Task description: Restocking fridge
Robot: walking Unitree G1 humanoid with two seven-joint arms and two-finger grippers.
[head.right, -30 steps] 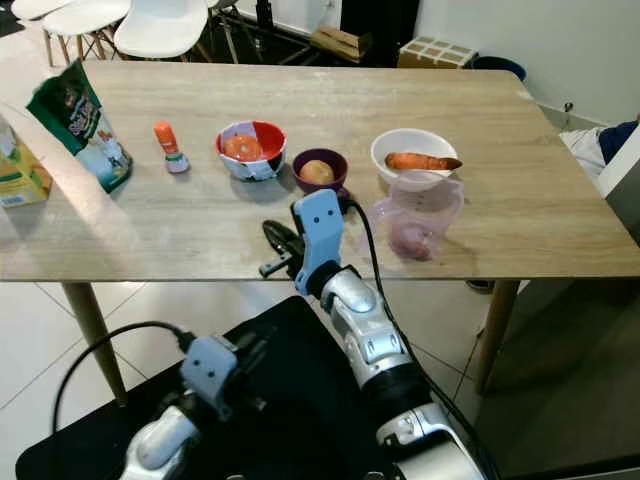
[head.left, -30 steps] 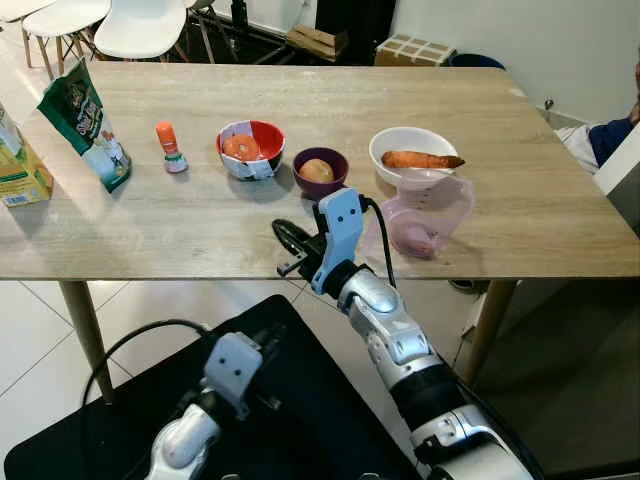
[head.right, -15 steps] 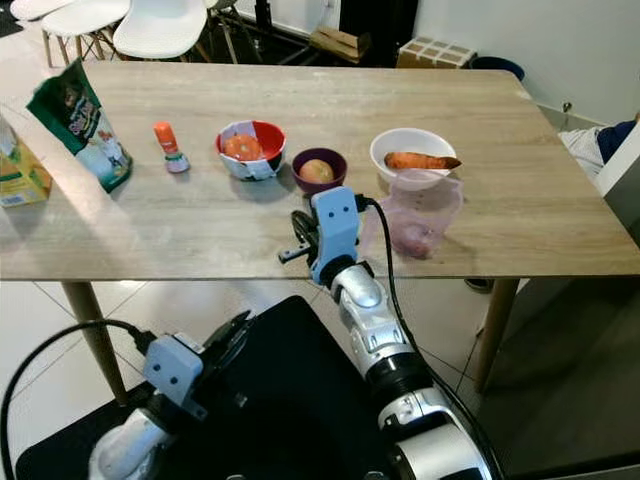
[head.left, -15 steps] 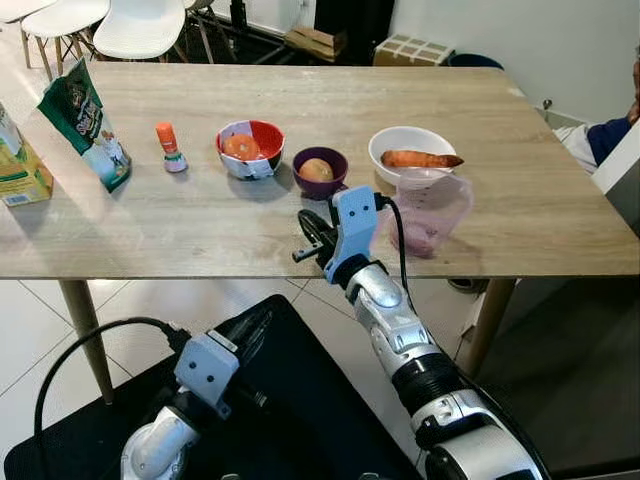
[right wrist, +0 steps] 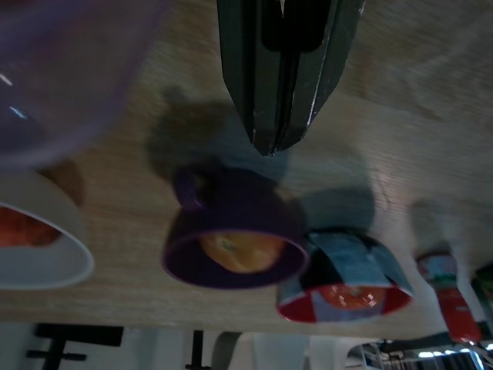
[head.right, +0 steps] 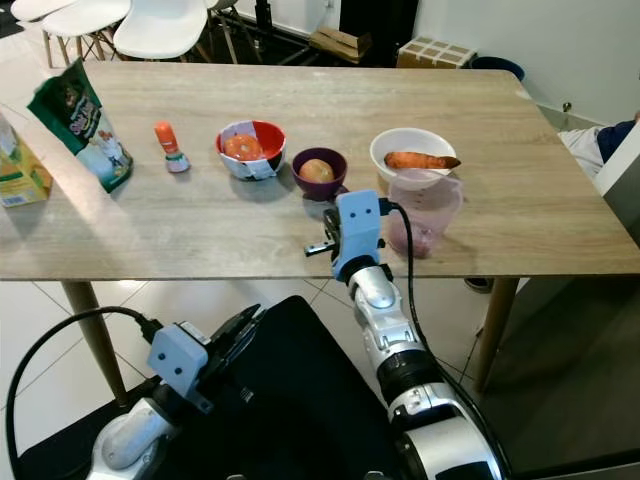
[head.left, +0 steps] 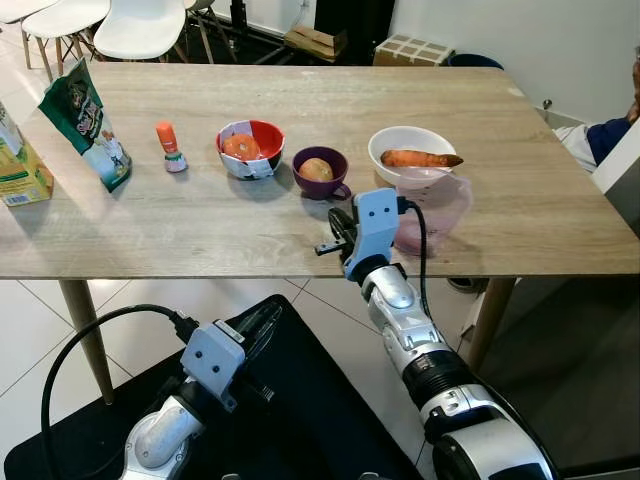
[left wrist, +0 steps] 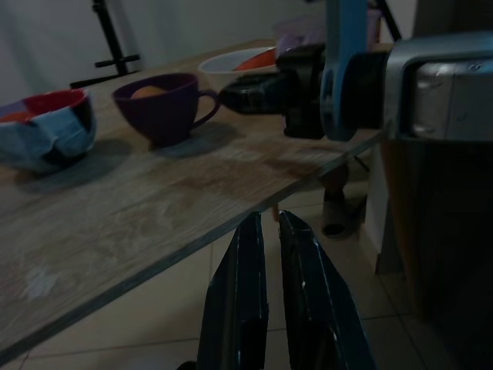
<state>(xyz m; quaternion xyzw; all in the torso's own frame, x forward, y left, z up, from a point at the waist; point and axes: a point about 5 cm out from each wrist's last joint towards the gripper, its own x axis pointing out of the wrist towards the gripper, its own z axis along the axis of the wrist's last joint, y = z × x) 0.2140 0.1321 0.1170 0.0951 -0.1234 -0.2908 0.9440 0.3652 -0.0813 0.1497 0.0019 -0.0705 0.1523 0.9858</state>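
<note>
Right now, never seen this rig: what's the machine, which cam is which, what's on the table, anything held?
It is a humanoid robot with two silver arms, each ending in a two-fingered black tool. Two pictures come from its head, looking down; the other two come from cameras on its wrists.

On the wooden table stand a purple cup with a round yellowish item inside, a red and white bowl, a white bowl holding a carrot, a clear pink jug, a small orange-capped bottle, a green bag and a carton.

The right tool hovers near the purple cup, shut and empty. The left tool is held in front of the table edge, nearly closed, holding nothing.
</note>
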